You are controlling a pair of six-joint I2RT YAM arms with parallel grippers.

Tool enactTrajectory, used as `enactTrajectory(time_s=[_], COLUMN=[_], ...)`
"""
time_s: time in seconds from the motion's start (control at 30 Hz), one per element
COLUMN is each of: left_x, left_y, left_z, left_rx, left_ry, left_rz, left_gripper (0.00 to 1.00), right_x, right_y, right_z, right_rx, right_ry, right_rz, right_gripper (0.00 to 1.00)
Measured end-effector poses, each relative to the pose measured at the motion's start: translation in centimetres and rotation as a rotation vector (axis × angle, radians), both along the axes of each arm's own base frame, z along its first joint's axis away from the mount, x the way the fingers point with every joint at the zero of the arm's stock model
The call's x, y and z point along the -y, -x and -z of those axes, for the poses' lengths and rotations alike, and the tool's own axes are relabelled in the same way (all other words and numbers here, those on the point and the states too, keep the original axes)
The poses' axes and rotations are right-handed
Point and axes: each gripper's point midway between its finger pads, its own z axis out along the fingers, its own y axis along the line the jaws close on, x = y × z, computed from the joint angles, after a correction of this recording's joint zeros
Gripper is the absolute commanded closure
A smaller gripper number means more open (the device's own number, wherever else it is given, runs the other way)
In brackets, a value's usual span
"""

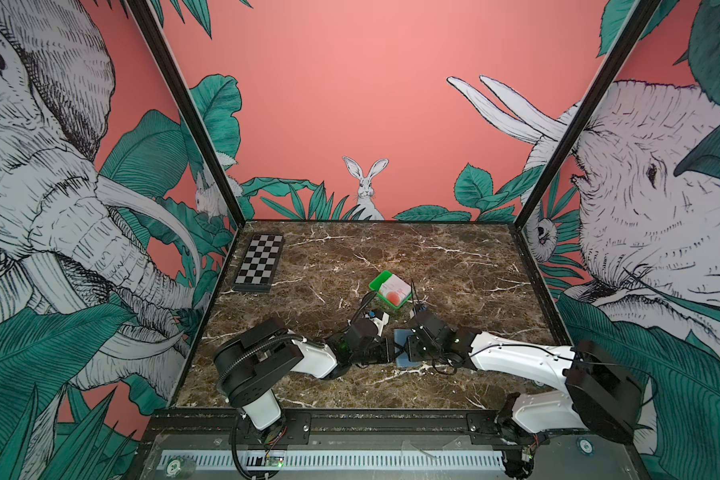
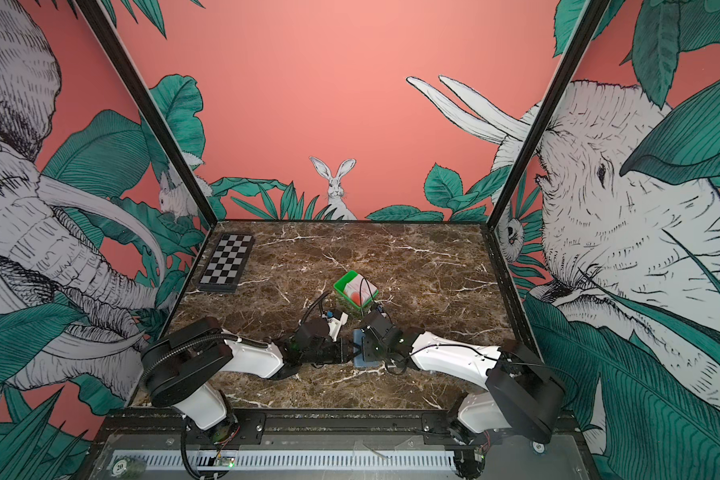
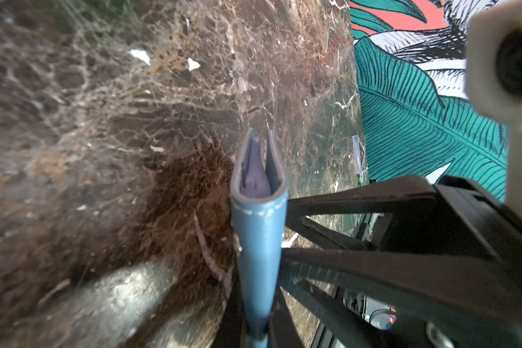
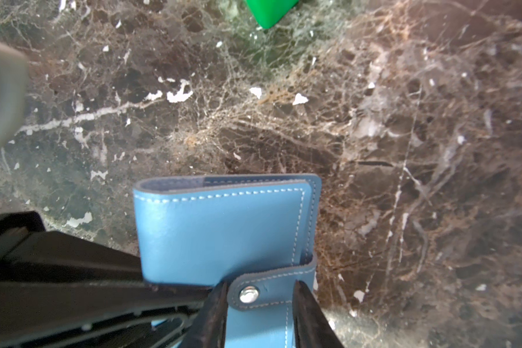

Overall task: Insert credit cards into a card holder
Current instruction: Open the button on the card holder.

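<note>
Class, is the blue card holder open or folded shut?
Shut: the card holder is folded, covers together, and its snap tab wraps over the front.

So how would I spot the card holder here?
Look at the marble table and find the green tray near its middle. Nearer the front edge than that is the card holder: a small blue wallet with pale stitching and a snap tab, folded shut where the tray is open and green.

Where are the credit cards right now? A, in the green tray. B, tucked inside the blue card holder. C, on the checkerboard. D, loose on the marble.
A: in both top views the credit cards lie in the green tray, red circle showing.
</note>
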Motion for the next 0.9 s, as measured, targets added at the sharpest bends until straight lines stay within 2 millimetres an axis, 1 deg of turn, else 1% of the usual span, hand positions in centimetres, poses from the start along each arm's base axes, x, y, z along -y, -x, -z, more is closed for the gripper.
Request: enactTrajectory(time_s=[0.33,0.77,0.9], left_x=[0.4,0.3,0.3], left_y=[-0.2,0.0,0.0], left_z=[-0.5,-0.2,-0.1], left_rx=[0.016,0.008,0.008], left_ry=[0.009,-0.008,-0.009], left_rz=[0.008,0.012,0.012], left_gripper=[1.00,1.00,1.00], right_x=[0.8,-0.1,-0.4], right_y=[-0.3,-0.1,-0.3], right_z=[-0.8,-0.6,-0.7], right_rx=[0.040,0.047,0.052], right_ry=[0.032,0.068,0.080], right_rz=[0.023,-0.012,-0.017], right_gripper=[0.78,0.87,0.95])
